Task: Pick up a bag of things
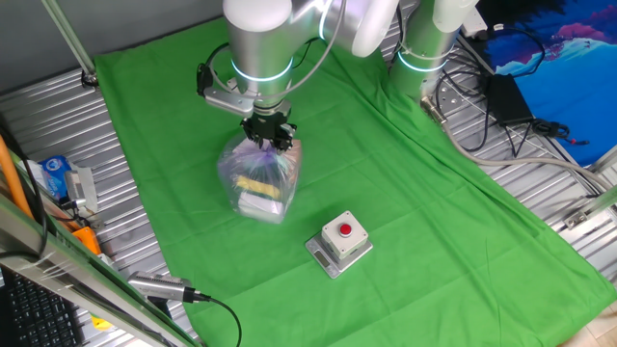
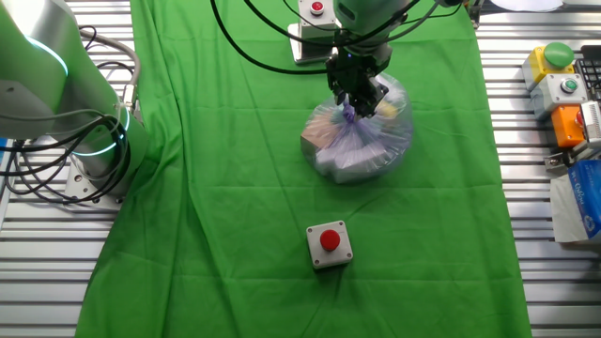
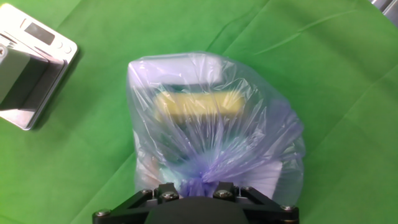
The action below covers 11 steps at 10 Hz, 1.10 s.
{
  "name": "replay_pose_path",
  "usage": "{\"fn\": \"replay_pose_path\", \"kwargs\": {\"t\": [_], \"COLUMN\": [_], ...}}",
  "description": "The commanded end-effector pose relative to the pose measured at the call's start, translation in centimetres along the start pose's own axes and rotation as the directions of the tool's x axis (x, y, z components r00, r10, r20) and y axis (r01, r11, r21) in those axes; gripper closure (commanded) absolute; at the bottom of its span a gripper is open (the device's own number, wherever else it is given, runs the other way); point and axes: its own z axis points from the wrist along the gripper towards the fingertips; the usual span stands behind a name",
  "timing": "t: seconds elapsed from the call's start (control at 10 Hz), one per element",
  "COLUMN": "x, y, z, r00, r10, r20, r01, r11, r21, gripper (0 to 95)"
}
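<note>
The bag of things (image 1: 256, 181) is a translucent purplish plastic bag on the green cloth, with a yellow item and white items showing through it. Its gathered purple top (image 2: 350, 117) runs up between the black fingers of my gripper (image 1: 267, 135). The same bag (image 2: 358, 134) sits under the hand in the other fixed view. In the hand view the bag (image 3: 211, 124) fills the middle and its neck is pinched at my gripper (image 3: 198, 186), which is shut on it. Whether the bag's base still touches the cloth cannot be told.
A grey box with a red button (image 1: 340, 241) stands on the cloth near the bag, also the grey box (image 2: 330, 245) and its corner (image 3: 31, 65). A second button box (image 2: 315, 33) lies behind the hand. My own arm's base (image 2: 94, 141), cables and boxes edge the cloth.
</note>
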Motion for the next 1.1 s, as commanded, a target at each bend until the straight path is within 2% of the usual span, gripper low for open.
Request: {"fn": "replay_pose_path", "kwargs": {"t": [0.1,0.7,1.1], "x": [0.02,0.10,0.83], "y": [0.01,0.04,0.69], "z": [0.01,-0.26,0.18], "r00": [1.000,1.000,1.000], "r10": [-0.001,-0.026,-0.019], "r20": [-0.001,-0.009,-0.006], "r01": [0.001,0.026,0.019], "r11": [1.000,1.000,1.000], "r21": [0.001,0.001,0.004], "gripper": [57.0,57.0,57.0]}}
